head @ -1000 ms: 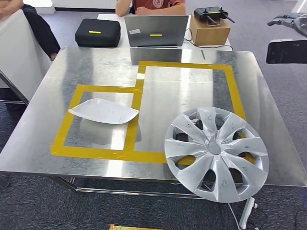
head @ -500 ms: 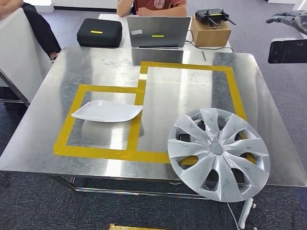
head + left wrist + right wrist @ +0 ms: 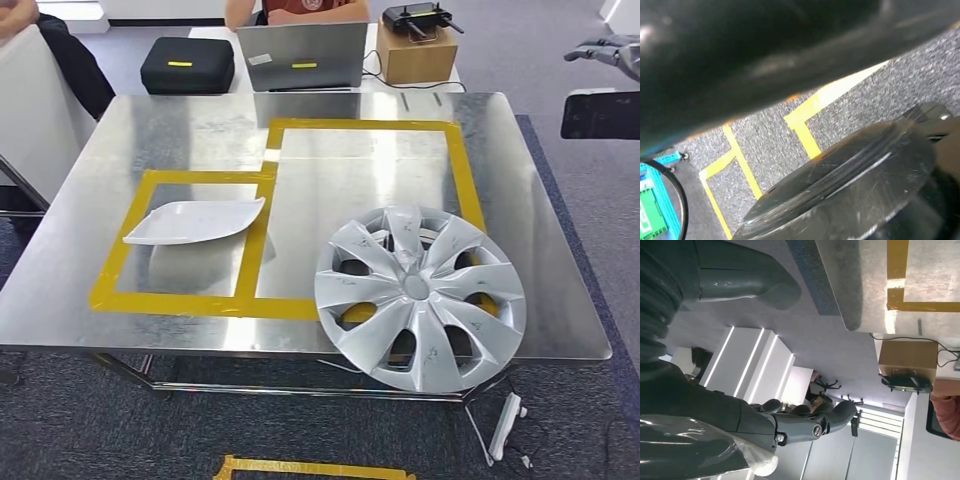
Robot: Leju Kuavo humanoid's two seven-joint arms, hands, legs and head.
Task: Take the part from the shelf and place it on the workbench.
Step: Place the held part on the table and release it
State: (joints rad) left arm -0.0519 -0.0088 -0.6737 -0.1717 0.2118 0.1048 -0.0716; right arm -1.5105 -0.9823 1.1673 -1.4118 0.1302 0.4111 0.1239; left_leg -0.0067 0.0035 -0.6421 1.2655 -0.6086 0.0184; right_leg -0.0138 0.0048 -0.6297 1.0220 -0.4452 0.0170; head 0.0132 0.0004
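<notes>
A silver wheel cover (image 3: 420,296) lies on the metal workbench (image 3: 189,130) at its front right, across the front edge of the larger yellow-taped rectangle and hanging over the table's front edge. A white curved panel (image 3: 192,221) lies inside the smaller taped rectangle on the left. My right hand (image 3: 604,50) is raised off the table's far right corner, well away from both parts. In the right wrist view that hand (image 3: 685,390) holds nothing, its thumb (image 3: 749,282) and fingers (image 3: 810,422) spread apart.
A laptop (image 3: 304,56), a black case (image 3: 186,65) and a cardboard box (image 3: 413,45) with a controller stand behind the workbench, where a person (image 3: 302,8) sits. Another person's dark sleeve (image 3: 72,65) is at the far left. A power strip (image 3: 504,428) and yellow tape (image 3: 302,468) lie on the floor.
The whole picture has shifted left and slightly back, so the camera has moved. The wheel cover and white panel keep their places on the table.
</notes>
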